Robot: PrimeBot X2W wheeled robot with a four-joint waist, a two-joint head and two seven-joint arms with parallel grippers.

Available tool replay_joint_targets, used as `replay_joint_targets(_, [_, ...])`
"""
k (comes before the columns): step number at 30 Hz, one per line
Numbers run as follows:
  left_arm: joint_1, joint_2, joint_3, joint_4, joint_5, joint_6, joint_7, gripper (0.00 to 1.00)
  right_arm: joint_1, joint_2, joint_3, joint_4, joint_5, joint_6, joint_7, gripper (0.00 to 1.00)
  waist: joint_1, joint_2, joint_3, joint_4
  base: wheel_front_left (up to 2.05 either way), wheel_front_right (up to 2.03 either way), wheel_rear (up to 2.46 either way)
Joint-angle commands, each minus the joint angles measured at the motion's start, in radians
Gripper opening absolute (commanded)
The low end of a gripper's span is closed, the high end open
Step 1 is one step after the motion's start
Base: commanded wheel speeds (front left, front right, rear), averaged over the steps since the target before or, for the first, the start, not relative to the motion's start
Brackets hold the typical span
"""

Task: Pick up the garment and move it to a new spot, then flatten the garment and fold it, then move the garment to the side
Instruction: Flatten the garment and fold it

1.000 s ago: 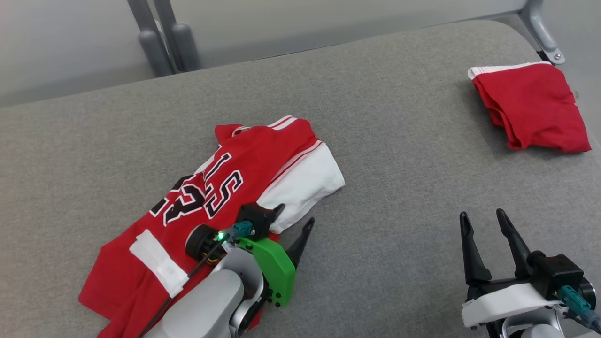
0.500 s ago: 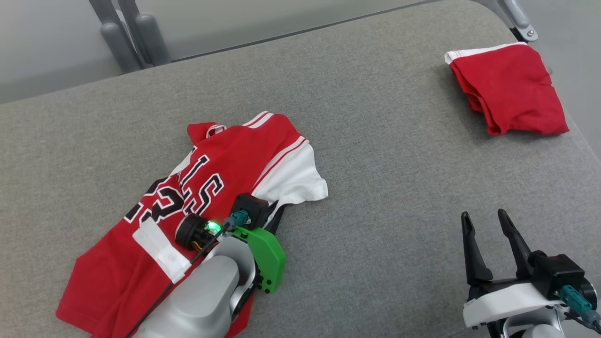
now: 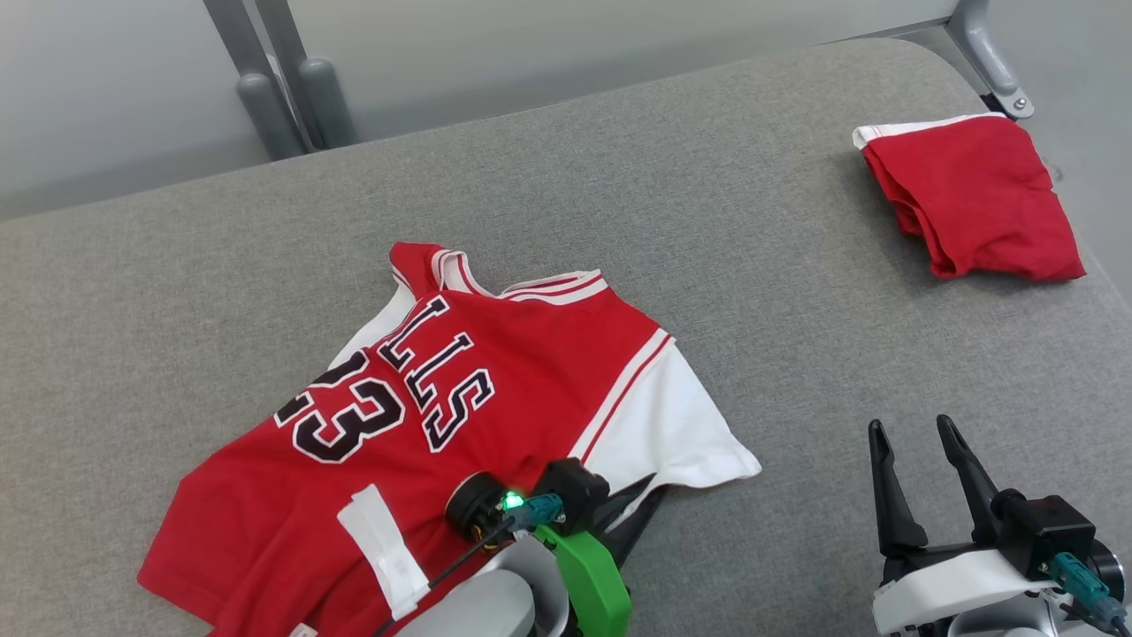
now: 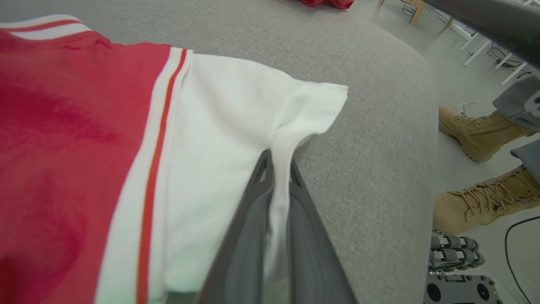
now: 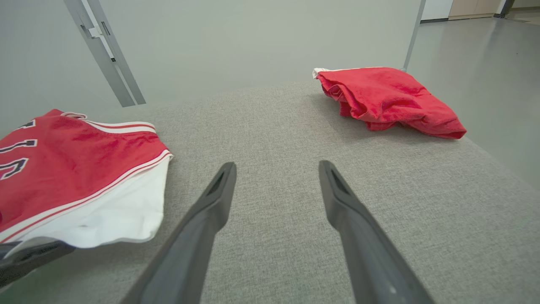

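Garment: red jersey (image 3: 424,442), lettering up, lies spread on the near left of the grey worktop (image 3: 707,221).
Left gripper (image 4: 276,169): pinching the jersey's white sleeve (fabric runs between the fingers).
Right gripper (image 3: 910,426): spread, empty, over the worktop's near right.
Folded red cloth (image 3: 973,199): worktop's far right corner.

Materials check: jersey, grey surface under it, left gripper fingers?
Jersey: soft matte knit fabric; it drapes and bunches where pinched. Grey surface: woven upholstery-like cloth, flecked weave, rounded padded-looking edge. Left gripper fingers: dark, matte, smooth, probably moulded plastic; rubber coating can't be ruled out.
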Motion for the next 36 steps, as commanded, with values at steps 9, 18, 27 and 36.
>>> replay_joint_targets(9, [0.079,0.053,0.168,-0.281,0.013,0.065,-0.035,1.00,0.028,-0.016,-0.021,-0.030,-0.027,0.000,-0.003,1.00,0.0000,0.0000,-0.052,0.045,0.00,0.00,0.00])
replay_joint_targets(18, [0.469,0.262,0.504,-0.581,0.181,0.294,-0.032,1.00,0.082,-0.033,-0.102,-0.057,-0.034,0.000,-0.003,1.00,0.0000,0.0000,-0.161,0.186,0.00,0.00,0.00])
replay_joint_targets(27, [0.728,0.263,0.932,-0.590,0.225,0.254,-0.032,1.00,0.102,-0.030,-0.125,-0.036,-0.051,0.000,-0.003,1.00,0.0000,0.0000,-0.210,0.293,0.00,0.00,0.00])
replay_joint_targets(36, [0.764,0.172,1.087,-0.563,0.282,0.019,-0.032,1.00,0.116,-0.013,-0.119,-0.015,-0.062,0.000,-0.003,1.00,0.0000,0.0000,-0.218,0.299,0.00,0.00,0.00])
